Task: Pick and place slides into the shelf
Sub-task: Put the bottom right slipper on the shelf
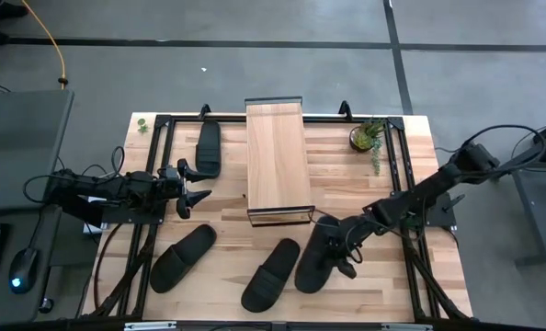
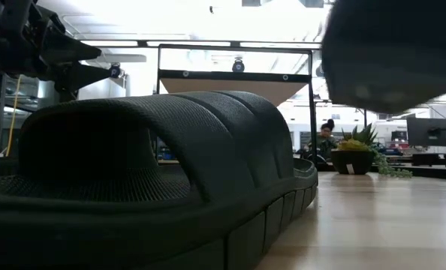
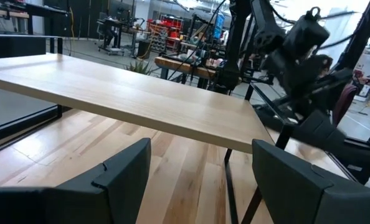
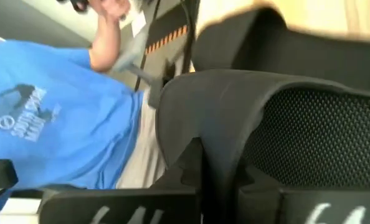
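Note:
The shelf (image 1: 278, 161) stands at the middle of the table, a light plank on a thin black frame. One black slide (image 1: 207, 147) lies flat to its left at the far side. Two more slides (image 1: 182, 258) (image 1: 270, 275) lie on their soles near the front edge. A further slide (image 1: 315, 262) is at the front right, with my right gripper (image 1: 340, 242) shut on it. In the low view that slide (image 2: 396, 52) shows above the tabletop. My left gripper (image 1: 196, 187) waits open, left of the shelf, pointing at it. My right gripper pinches the slide's ribbed strap (image 4: 217, 134) between its two fingers, at the strap's edge. The fingers slant down at it from the table's right side. The slide is lifted clear of the table, tilted, with its footbed (image 4: 322, 137) turned toward the wrist camera.
A small potted plant (image 1: 367, 136) stands at the far right, beside the shelf. Black frame bars (image 1: 397, 175) run along the table's sides. A person in a blue shirt (image 4: 54, 118) shows beyond the table's front edge. Bare wood lies right of the shelf.

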{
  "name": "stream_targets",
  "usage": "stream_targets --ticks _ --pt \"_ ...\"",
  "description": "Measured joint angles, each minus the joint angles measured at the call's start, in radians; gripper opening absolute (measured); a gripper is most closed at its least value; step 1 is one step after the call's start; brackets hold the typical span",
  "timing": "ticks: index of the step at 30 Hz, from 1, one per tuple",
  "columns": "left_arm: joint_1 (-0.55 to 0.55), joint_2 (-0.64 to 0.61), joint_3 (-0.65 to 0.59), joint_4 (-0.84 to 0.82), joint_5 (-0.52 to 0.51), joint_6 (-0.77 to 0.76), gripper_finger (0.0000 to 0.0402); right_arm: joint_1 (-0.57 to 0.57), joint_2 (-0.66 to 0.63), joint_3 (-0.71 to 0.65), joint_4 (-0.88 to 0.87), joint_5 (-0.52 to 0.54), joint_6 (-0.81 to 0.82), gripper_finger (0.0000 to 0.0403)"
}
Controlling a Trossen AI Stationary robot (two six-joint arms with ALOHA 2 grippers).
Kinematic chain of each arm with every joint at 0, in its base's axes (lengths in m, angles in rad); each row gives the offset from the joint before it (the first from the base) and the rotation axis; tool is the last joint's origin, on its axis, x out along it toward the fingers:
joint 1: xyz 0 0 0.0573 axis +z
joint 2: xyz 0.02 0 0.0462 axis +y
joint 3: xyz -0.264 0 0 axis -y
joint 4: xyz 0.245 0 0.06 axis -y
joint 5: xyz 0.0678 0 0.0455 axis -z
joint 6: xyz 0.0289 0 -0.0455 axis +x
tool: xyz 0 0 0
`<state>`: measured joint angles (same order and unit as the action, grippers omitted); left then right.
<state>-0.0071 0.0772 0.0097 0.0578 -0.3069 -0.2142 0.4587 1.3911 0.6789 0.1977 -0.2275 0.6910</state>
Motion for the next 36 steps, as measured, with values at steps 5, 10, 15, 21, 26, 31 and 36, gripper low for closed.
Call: stream_targets --ticks 5,10,15,21,26,31,36 --pt "0.0 0.01 0.0 0.001 -0.002 0.0 0.0262 0.0 -0.004 0.114 -0.073 0.041 -0.067 0.0001" --pt "0.0 0.029 0.0 0.001 -0.009 0.0 0.0262 -0.003 -0.004 0.241 -0.207 0.133 -0.177 0.0" --pt "0.0 0.043 0.0 0.001 -0.012 0.0 0.0262 -0.048 -0.005 0.328 -0.265 0.196 -0.249 0.0" --pt "0.0 0.048 0.0 0.018 0.003 0.031 0.0262 -0.165 -0.005 0.382 -0.269 0.197 -0.346 0.0" --pt "0.0 0.048 0.0 0.171 0.01 0.051 0.0262 -0.277 -0.005 0.393 -0.268 0.194 -0.463 0.0" --pt "0.0 0.048 0.007 0.291 0.044 0.037 0.0262 -0.371 -0.005 0.393 -0.267 0.254 -0.583 0.0" --pt "0.0 0.074 0.059 0.251 0.027 -0.093 0.0262 -0.431 -0.005 0.393 -0.259 0.342 -0.671 0.0"
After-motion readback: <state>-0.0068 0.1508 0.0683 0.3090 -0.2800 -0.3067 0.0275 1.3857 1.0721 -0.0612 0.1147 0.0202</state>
